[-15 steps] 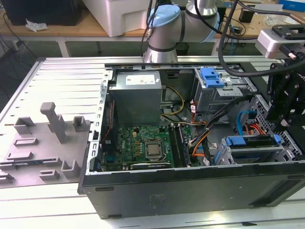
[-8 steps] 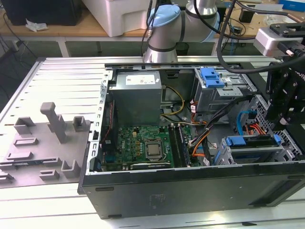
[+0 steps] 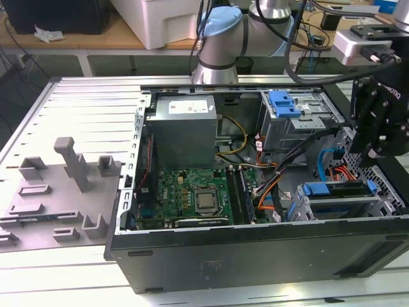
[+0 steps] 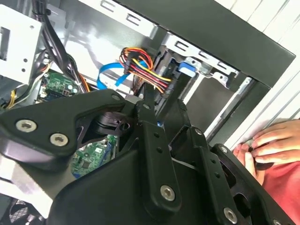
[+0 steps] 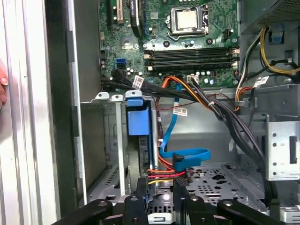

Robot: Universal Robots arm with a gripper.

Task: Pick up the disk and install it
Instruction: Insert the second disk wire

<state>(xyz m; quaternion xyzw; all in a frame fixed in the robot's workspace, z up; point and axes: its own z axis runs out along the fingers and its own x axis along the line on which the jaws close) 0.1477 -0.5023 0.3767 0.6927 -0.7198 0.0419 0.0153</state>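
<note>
Two fingers point(image 5: 142, 199) of the gripper point(image 5: 161, 183) stand a little apart in the first wrist view, with nothing between them. Red and yellow wires point(image 5: 164, 174) show through the gap. Just past them, a loose blue cable point(image 5: 187, 156) loops over the case floor.

The disk point(image 5: 139, 121) sits edge-on in its silver cage point(image 5: 105, 140), its blue bracket end facing out. In the exterior view, the gripper hangs above that cage at the exterior view's right, near the disk but not touching it.

Farther off lies the motherboard point(image 5: 187, 42), and beyond it the grey power supply point(image 3: 185, 128). The black case point(image 3: 255, 256) lies open on a slatted table point(image 3: 83, 102). A person's hand point(image 4: 274, 146) rests outside the case wall in the second wrist view.
</note>
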